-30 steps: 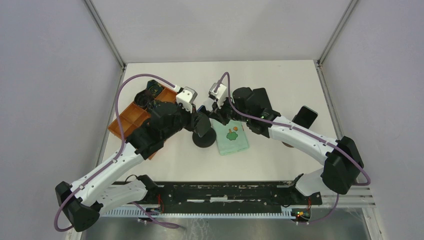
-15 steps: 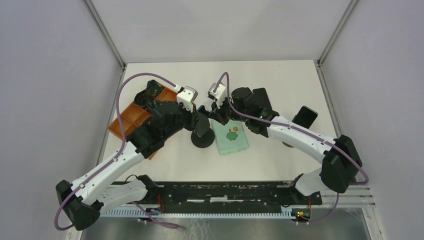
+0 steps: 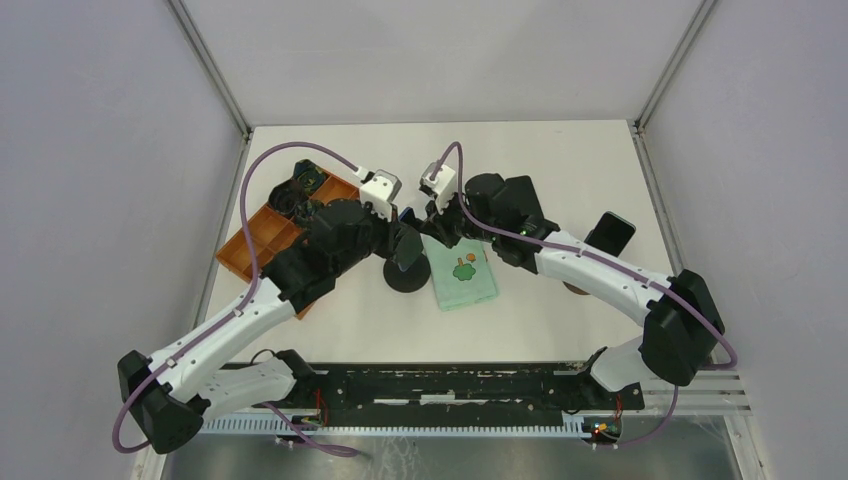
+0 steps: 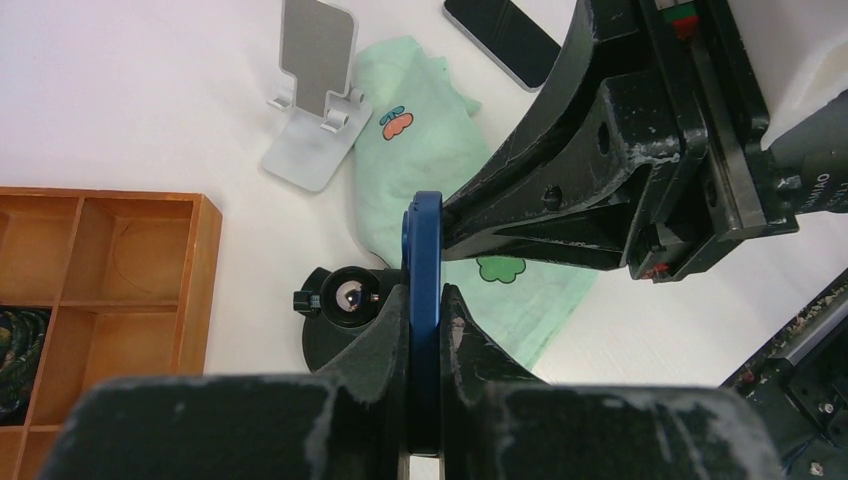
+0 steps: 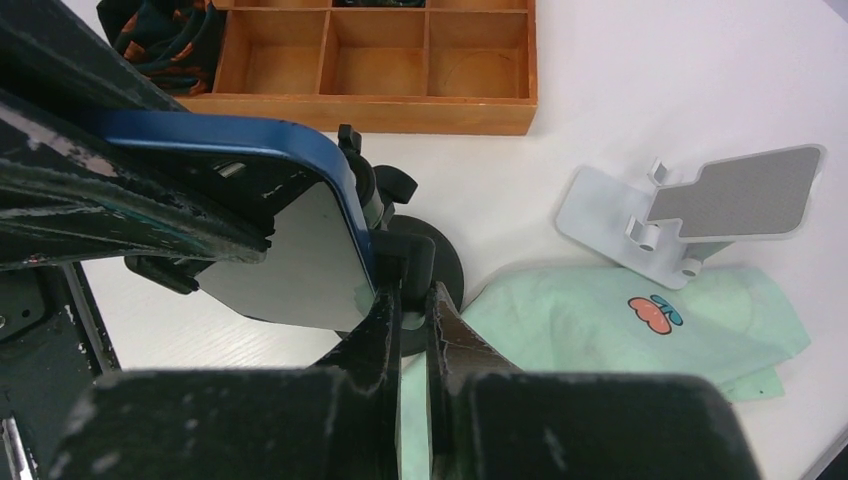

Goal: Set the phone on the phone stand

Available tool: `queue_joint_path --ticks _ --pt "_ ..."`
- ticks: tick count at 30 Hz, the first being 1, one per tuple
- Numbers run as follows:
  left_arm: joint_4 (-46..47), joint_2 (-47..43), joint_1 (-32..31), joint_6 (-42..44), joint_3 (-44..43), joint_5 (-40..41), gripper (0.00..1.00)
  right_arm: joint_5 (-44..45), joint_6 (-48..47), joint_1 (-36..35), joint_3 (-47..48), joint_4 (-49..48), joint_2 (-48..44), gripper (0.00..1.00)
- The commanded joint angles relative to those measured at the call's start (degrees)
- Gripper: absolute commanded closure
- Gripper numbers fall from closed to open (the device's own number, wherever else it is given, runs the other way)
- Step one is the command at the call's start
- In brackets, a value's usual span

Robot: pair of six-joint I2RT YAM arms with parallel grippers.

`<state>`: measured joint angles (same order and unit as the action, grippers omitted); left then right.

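The white table (image 3: 560,170) carries an orange tray (image 3: 262,240) at left, a green cloth (image 3: 465,280) at centre and a grey phone stand (image 4: 312,120) beside it, while mid-frame the left gripper (image 4: 425,305) pinches the blue phone (image 4: 424,250), the right gripper (image 5: 407,265) closed on a black part at its edge.

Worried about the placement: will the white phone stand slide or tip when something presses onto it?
Probably light: the phone stand looks like thin folded sheet, so a push may slide it on the smooth table. Its flat base looks broad, so tipping seems less likely than sliding.
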<state>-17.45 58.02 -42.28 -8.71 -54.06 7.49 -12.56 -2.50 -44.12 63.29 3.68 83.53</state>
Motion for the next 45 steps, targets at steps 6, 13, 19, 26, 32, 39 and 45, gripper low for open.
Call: queue_joint_path --ticks 6,13,19,26,32,39,45 --pt "-12.3 0.4 3.9 5.0 -1.2 19.8 0.98 18.2 4.5 -0.6 -0.1 3.9 -5.1 1.0" --pt "-11.9 0.3 3.9 2.8 -1.2 18.7 0.98 32.2 7.9 -9.5 0.5 3.5 -4.6 0.96" --pt "-11.9 0.3 3.9 2.3 -0.7 19.7 0.98 35.1 8.8 -12.8 1.1 4.3 -4.1 0.94" --pt "-11.5 0.0 3.9 2.1 0.8 21.4 0.98 35.3 4.7 -13.7 1.2 4.5 -6.0 0.89" --pt "-10.7 0.2 3.9 2.6 2.2 21.7 0.98 30.8 3.0 -9.8 -2.6 3.4 -9.6 0.81" --pt "-9.3 -0.3 3.9 3.6 3.0 18.9 0.98 18.3 1.1 -4.3 -6.2 2.3 -13.9 0.73" --pt "-9.6 -0.7 4.0 3.8 2.3 13.4 0.98 -8.0 -5.6 3.6 -7.9 2.4 -16.6 0.56"
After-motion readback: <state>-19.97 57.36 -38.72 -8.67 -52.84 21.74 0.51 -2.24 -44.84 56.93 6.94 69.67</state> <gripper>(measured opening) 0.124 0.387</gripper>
